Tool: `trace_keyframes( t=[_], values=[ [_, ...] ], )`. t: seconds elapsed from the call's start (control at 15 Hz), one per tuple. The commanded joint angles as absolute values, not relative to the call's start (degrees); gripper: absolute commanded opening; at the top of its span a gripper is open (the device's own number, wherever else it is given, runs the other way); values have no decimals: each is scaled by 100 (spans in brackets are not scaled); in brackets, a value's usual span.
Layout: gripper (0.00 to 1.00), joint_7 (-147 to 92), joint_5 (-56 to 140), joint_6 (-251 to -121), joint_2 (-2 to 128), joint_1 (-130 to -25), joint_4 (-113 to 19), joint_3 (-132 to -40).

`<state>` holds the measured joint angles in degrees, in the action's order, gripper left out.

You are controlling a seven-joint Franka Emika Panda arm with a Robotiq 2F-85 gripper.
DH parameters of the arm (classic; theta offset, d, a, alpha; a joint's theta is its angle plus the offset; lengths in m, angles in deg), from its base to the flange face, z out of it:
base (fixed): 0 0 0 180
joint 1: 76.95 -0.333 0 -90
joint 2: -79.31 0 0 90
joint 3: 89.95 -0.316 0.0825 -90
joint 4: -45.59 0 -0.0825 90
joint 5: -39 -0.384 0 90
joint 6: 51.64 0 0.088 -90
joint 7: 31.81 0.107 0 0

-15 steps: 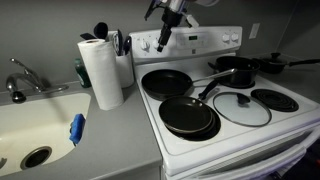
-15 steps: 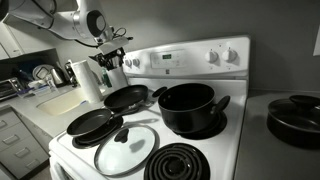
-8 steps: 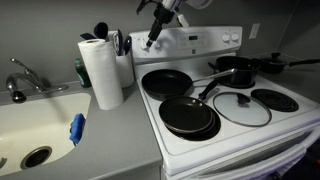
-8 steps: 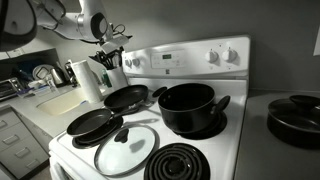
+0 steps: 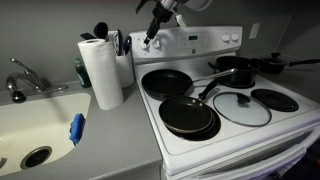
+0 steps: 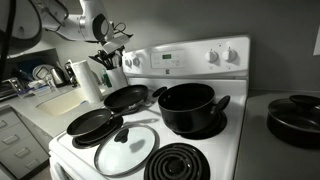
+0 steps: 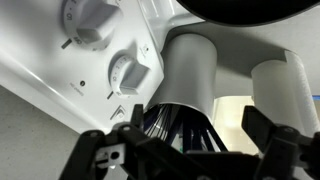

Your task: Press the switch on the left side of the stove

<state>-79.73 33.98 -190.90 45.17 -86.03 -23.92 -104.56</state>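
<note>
i see the stove, white enamel with a raised back panel, beside the grey counter that carries the sink. in both exterior views my gripper hangs tilted at the panel's end nearest the paper towel roll, just beside the utensil holder. whether it touches the panel i cannot tell from there.

in the wrist view the gripper has its black, angular fingers spread wide with nothing clamped. between them are the smooth pale cylinder of the utensil holder and a bundle of dark handles. two round smooth white knobs sit on the glossy panel close by.

on the cooktop lie two shallow black frying pans, a round glass lid with a dark knob, and a deep matte black pot. one bare black coil burner shows its spiral.
</note>
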Motion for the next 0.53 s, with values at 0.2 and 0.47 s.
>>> trace_keyframes(
  t=[0.2, 0.47],
  values=[
    [100, -8104, 3194, -19228, 4074, -8535, -1920, -10612],
    [100, -8174, 2922, -19247, 3747, -8484, -1505, -10768]
  ],
)
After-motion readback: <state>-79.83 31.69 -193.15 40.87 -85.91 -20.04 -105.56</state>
